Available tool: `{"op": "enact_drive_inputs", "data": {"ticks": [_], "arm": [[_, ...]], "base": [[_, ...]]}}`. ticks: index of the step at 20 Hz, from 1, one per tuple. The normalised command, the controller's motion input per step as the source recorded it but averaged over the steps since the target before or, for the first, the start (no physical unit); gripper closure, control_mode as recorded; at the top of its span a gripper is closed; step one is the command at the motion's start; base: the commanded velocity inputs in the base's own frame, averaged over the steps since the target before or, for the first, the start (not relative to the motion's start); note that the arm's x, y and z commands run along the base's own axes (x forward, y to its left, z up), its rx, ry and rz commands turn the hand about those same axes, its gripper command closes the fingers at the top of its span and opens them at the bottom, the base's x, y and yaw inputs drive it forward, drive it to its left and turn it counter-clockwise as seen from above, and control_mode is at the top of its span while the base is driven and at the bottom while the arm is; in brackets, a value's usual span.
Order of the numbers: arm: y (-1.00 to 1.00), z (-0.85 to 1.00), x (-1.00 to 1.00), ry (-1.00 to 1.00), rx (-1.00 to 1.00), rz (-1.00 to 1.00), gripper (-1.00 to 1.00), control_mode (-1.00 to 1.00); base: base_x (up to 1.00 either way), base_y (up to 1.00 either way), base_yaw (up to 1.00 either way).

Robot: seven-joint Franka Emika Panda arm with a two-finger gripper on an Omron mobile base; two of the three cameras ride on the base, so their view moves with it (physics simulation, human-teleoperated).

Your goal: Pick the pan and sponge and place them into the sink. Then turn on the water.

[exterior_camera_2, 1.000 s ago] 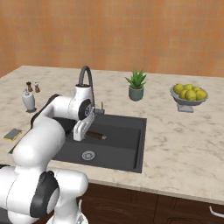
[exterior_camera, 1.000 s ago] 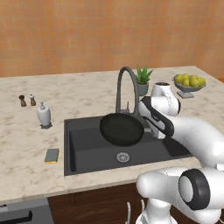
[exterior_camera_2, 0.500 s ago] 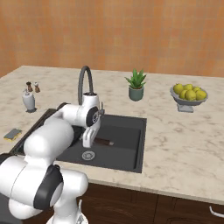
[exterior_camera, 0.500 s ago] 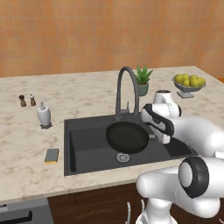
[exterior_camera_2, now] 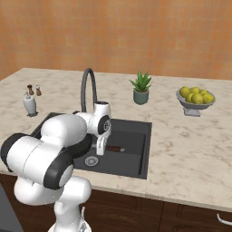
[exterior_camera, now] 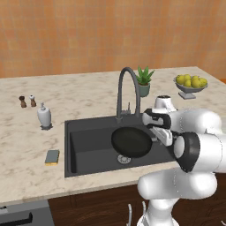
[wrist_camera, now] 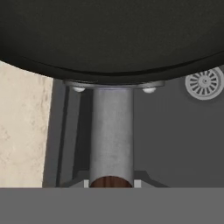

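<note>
The black round pan hangs low inside the dark grey sink, just above the drain. My gripper is shut on its handle at the pan's right side. In the right base view the gripper holds the brown handle, and the arm hides the pan's bowl. The hand view looks along the metal neck of the handle to the pan, with the drain to the right. The grey-blue sponge lies on the counter left of the sink. The gooseneck faucet stands behind the basin, with no stream running.
A white soap dispenser and two small shakers stand on the counter at the left. A potted plant and a bowl of lemons sit at the back right. Beige marble stretches right of the sink.
The pan has come down into the sink and shifted a little to the right. The arm followed it. The sponge has not moved.
</note>
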Motion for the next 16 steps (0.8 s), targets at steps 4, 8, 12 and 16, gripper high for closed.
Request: {"op": "enact_drive_inputs", "data": {"ticks": [4, 8, 12, 16], "arm": [[-0.32, -0.36, 0.30, 0.00, 0.07, 0.05, 1.00, -1.00], [-0.18, -0.33, 0.25, 0.00, 0.03, 0.02, 1.00, -1.00], [0.00, -0.34, 0.20, 0.00, 0.02, 0.00, 1.00, -1.00], [-0.01, -0.34, 0.19, 0.00, 0.03, 0.00, 1.00, -1.00]], "base": [[0.00, 0.00, 0.00], [0.00, 0.00, 0.00], [0.00, 0.00, 0.00], [0.00, 0.00, 0.00]]}}
